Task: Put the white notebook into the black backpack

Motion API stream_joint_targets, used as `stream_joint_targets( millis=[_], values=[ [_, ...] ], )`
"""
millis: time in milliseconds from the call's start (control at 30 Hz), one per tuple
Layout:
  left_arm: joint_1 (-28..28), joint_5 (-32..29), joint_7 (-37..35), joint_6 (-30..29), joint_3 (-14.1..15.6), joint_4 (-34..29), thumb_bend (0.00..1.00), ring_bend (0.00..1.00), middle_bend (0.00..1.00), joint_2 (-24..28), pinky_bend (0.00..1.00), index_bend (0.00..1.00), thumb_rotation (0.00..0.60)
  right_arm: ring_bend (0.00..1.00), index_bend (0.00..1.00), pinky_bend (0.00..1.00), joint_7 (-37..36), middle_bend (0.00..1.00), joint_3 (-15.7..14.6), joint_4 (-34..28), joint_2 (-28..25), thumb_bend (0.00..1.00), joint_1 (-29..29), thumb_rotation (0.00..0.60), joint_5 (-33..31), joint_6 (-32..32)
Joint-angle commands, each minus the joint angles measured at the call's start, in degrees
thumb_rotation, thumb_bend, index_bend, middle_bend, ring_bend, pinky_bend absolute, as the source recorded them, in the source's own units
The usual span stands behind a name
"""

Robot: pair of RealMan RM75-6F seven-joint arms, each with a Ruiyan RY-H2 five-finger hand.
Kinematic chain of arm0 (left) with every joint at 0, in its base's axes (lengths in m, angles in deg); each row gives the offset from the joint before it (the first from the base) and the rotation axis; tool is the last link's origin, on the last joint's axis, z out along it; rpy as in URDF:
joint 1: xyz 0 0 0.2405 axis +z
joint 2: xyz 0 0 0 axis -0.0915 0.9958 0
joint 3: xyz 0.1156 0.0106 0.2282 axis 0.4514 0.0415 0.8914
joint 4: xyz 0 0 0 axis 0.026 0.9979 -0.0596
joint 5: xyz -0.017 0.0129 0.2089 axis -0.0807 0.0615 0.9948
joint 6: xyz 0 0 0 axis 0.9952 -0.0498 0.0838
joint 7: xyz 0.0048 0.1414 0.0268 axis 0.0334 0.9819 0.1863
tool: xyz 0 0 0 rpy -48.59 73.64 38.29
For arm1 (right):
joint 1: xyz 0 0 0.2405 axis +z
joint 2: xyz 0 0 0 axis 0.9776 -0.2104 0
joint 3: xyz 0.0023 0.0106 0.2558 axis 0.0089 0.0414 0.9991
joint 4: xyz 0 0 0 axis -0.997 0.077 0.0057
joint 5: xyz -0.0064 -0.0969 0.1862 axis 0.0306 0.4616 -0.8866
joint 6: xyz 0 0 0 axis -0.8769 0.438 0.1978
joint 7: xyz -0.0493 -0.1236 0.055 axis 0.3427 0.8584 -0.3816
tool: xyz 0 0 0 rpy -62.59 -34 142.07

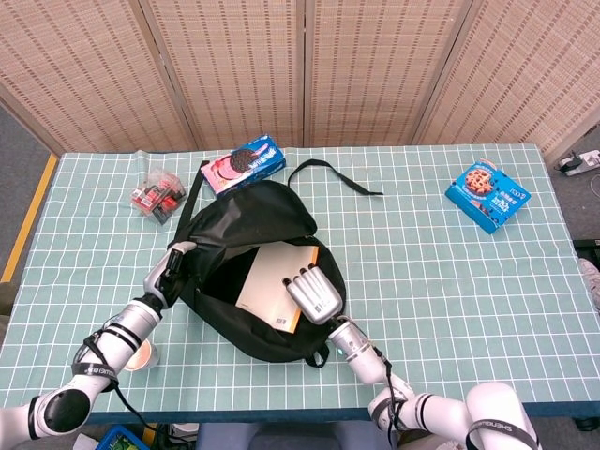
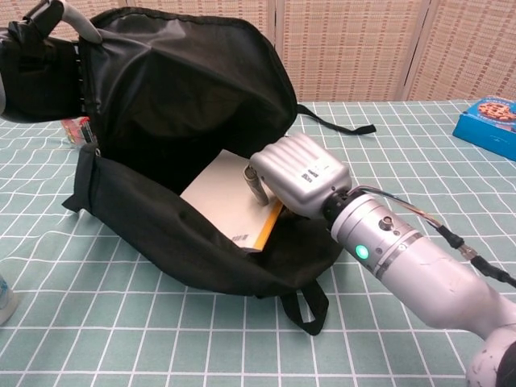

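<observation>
White notebook (image 2: pixel 226 196), orange spine, lies flat, partly inside gaping black backpack (image 2: pixel 185 89) on table.

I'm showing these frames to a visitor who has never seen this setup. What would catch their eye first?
Most striking is the black backpack gaping open at the middle of the table, with the white notebook partly inside its mouth under the right hand. At the backpack's left edge, the left hand holds the opening up. Bright snack boxes stand out on the green grid cloth: a blue cookie box far right and an Oreo box behind the backpack.
</observation>
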Motion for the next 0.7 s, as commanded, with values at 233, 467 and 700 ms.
stream_joint_targets(
  millis=[233, 467, 700],
  values=[
    [1.4, 1.5, -2.1, 1.4, -0.8, -0.3, 0.73, 0.01, 0.18, 1.2, 0.00, 0.51, 0.000, 0.61, 1.00, 0.69, -0.5, 0.73, 0.2, 3.9, 2.1, 0.19, 1.1, 0.600, -0.6, -0.5],
    [2.2, 2.1, -3.6, 2.3, -1.4, -0.2, 0.73, 0.00, 0.18, 2.0, 0.00, 0.51, 0.000, 0.49, 0.78, 0.64, 0.9, 0.59, 0.1, 5.0, 2.8, 0.01, 0.8, 0.600, -1.4, 0.0],
    [3.1, 2.8, -5.0, 2.5, -1.9, -0.2, 0.73, 0.00, 0.16, 2.5, 0.00, 0.52, 0.000, 0.38, 0.43, 0.53, 3.2, 0.50, -0.2, 4.5, 2.2, 0.00, 0.1, 0.600, -1.6, 1.1]
  ],
)
